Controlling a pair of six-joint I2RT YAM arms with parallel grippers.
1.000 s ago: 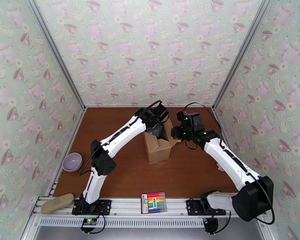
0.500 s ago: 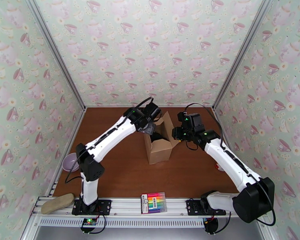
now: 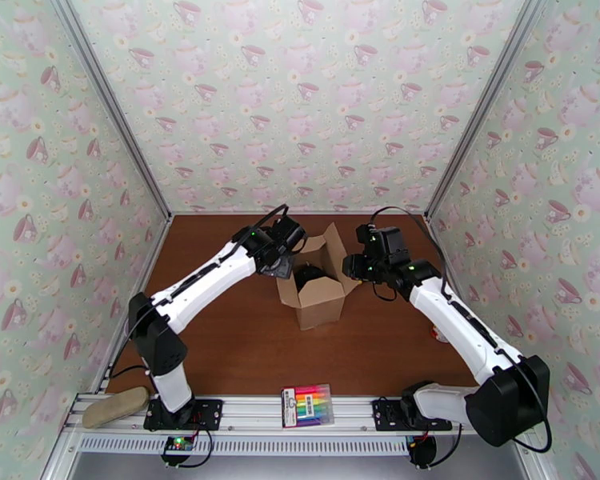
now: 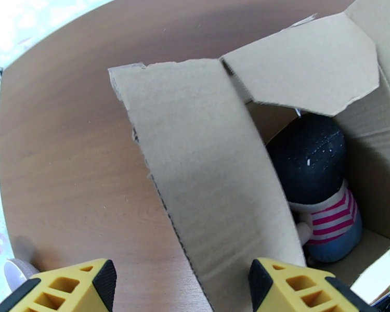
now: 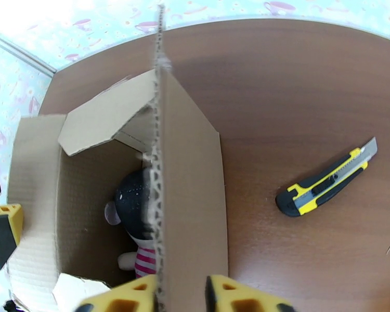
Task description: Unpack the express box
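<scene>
- Near edge: a metal rail (image 3: 244,410) runs along the table (image 3: 244,354). One pack of rainbow markers (image 3: 308,405) lies on it between the two arm bases. One tan oblong pad (image 3: 116,406) sits at its left end.
- Between the rail and the box the brown tabletop is bare, and there is open board to the box's left too.
- The express box (image 3: 320,302) stands upright past the middle of the table, apart from all three walls. It is plain tan corrugated card, its top open and its flaps turned up and out. More than two flaps show in the left wrist view.
- Inside lies one doll (image 4: 312,167) with a black head, a pink-and-white striped top and a grey-blue lower half.
- The left gripper (image 4: 179,292) hangs over the box's left flap with its jaws spread wide, grasping nothing.
- The right gripper (image 5: 180,295) straddles the upright right flap. Its jaws are parted wider than the card, and the flap's edge runs between them.
- One yellow-and-black utility knife (image 5: 325,178) lies flat on the table to the right of the box, apart from it.
- Far side: teacup-patterned walls (image 3: 300,114) close off the back, left and right, with a strip of bare table between the box and the back wall.
</scene>
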